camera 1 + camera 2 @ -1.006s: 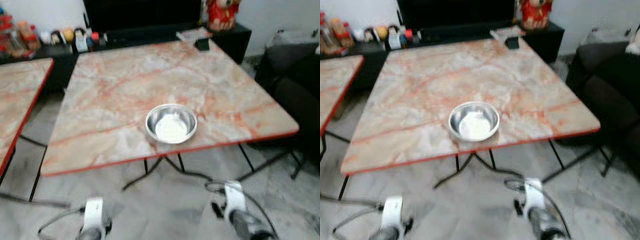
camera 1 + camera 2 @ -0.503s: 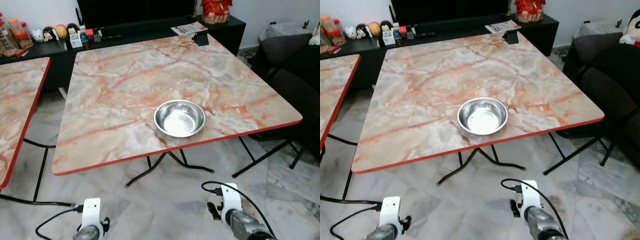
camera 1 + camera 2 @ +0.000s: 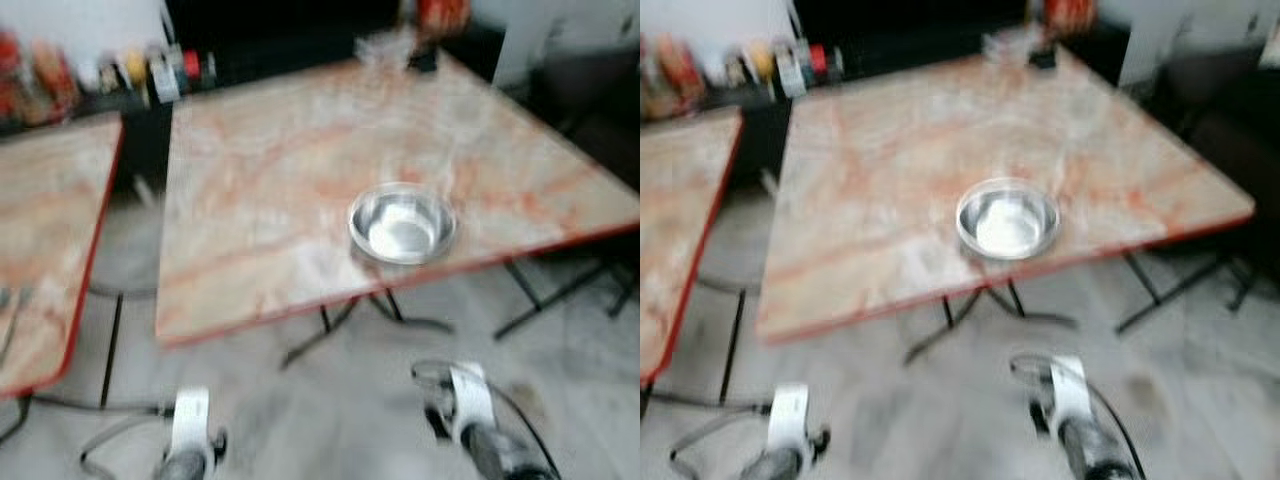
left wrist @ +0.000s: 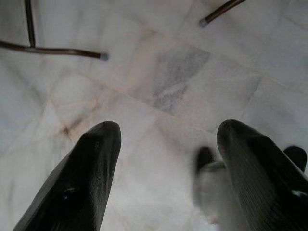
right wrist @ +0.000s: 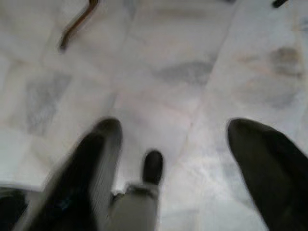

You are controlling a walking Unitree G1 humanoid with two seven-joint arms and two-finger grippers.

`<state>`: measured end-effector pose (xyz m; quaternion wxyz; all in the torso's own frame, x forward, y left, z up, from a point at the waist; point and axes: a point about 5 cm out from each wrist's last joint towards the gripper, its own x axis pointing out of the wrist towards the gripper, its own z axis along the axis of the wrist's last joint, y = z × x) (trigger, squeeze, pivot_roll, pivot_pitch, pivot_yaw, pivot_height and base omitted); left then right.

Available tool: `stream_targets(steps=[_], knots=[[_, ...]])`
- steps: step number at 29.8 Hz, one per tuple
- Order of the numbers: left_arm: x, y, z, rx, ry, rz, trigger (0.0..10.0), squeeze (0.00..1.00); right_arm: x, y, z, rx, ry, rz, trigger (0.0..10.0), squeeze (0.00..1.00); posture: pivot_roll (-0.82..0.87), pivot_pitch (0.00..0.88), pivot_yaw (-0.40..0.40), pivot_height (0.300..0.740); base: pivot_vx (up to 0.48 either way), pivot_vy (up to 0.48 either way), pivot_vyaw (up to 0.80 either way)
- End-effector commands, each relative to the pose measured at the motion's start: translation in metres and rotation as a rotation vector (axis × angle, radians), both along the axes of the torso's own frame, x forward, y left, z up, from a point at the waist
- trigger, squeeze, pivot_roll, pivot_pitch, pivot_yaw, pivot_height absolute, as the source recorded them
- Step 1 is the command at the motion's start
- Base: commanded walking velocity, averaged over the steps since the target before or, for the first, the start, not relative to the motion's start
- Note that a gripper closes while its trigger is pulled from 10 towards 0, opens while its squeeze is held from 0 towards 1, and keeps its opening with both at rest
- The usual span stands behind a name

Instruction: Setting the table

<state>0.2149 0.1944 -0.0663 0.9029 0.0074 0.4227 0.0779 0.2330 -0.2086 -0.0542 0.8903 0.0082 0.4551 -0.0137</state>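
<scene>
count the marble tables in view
2. One table stands ahead and holds the steel bowl near its front edge; a second table sits on the robot's left, cut off by the frame.

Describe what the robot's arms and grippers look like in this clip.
Each arm ends in a white wrist block with a thin black cable looping off it, on a silver-grey forearm; see the left arm and the right arm in the blurred eye views. The left gripper and the right gripper each have two long, smooth, rounded black fingers, set wide apart. No markings can be made out.
</scene>
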Motion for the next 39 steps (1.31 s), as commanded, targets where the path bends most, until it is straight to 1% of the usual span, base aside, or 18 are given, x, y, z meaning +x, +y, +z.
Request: stream_targets(steps=[1, 3, 6, 8, 11, 14, 22, 23, 25, 27, 33, 35, 39], knots=[[-0.0072, 0.0116, -0.0025, 0.036, 0.032, 0.002, 10.0, 0.0, 0.0035, 0.0129, 0.0, 0.035, -0.012, 0.007, 10.0, 0.0, -0.06, 0.042, 0.09, 0.74, 0.0, 0.48, 0.0], [-0.007, 0.0117, -0.0024, 0.037, 0.031, 0.002, 10.0, 0.0, 0.004, 0.013, 0.0004, 0.033, -0.014, 0.012, 10.0, 0.0, -0.06, 0.041, 0.089, 0.74, 0.0, 0.48, 0.0], [-0.0066, 0.0116, -0.0022, 0.037, 0.031, 0.002, 10.0, 0.0, 0.0051, 0.0127, 0.0012, 0.011, -0.012, 0.052, 10.0, 0.0, -0.05, 0.038, 0.087, 0.74, 0.0, 0.48, 0.0], [-0.0065, 0.0115, -0.0022, 0.038, 0.031, 0.003, 10.0, 0.0, 0.0056, 0.0121, 0.0016, -0.006, -0.012, 0.066, 10.0, 0.0, -0.05, 0.038, 0.087, 0.74, 0.0, 0.48, 0.67], [-0.0061, 0.0111, -0.0021, 0.038, 0.031, 0.002, 10.0, 0.0, 0.0053, 0.0122, 0.0014, -0.001, -0.005, 0.067, 10.0, 0.0, -0.05, 0.032, 0.086, 0.74, 0.0, 0.48, 0.8], [-0.0063, 0.0108, -0.0022, 0.038, 0.032, -0.001, 10.0, 0.0, 0.0045, 0.0127, 0.0008, 0.019, -0.007, 0.044, 10.0, 0.0, -0.05, 0.026, 0.086, 0.74, 0.0, 0.48, 0.0], [-0.0062, 0.0109, -0.0022, 0.038, 0.033, -0.002, 10.0, 0.0, 0.0047, 0.0128, 0.0009, 0.018, -0.007, 0.051, 10.0, 0.0, -0.05, 0.026, 0.086, 0.74, 0.0, 0.48, 0.0], [-0.0063, 0.0101, -0.0024, 0.039, 0.035, -0.004, 10.0, 0.0, 0.0049, 0.0123, 0.0012, 0.005, -0.006, 0.071, 10.0, 0.0, -0.05, 0.0, 0.082, 0.74, 0.0, 0.48, 0.0], [-0.0063, 0.0101, -0.0024, 0.039, 0.035, -0.004, 10.0, 0.0, 0.0049, 0.0123, 0.0012, 0.005, -0.006, 0.071, 10.0, 0.0, -0.05, 0.0, 0.082, 0.74, 0.0, 0.48, 0.0], [-0.0067, 0.0096, -0.0027, 0.04, 0.037, -0.006, 10.0, 0.0, 0.005, 0.0116, 0.0014, -0.015, -0.001, 0.099, 10.0, 0.0, -0.05, 0.0, 0.081, 0.74, 0.0, 0.48, 0.65], [-0.0073, 0.0093, -0.0031, 0.04, 0.038, -0.007, 10.0, 0.0, 0.0042, 0.0116, 0.0009, -0.011, 0.002, 0.098, 10.0, 0.0, -0.05, 0.0, 0.078, 0.74, 0.0, 0.48, 0.8], [-0.0075, 0.0092, -0.0032, 0.04, 0.039, -0.007, 10.0, 0.0, 0.0038, 0.0116, 0.0006, -0.006, 0.002, 0.09, 10.0, 0.0, -0.05, 0.0, 0.078, 0.74, 0.0, 0.48, 0.49], [-0.0081, 0.009, -0.0036, 0.041, 0.041, -0.009, 10.0, 0.0, 0.0028, 0.0115, -0.0001, 0.004, 0.002, 0.071, 10.0, 0.0, -0.05, 0.0, 0.078, 0.74, 0.0, 0.48, 0.0]])
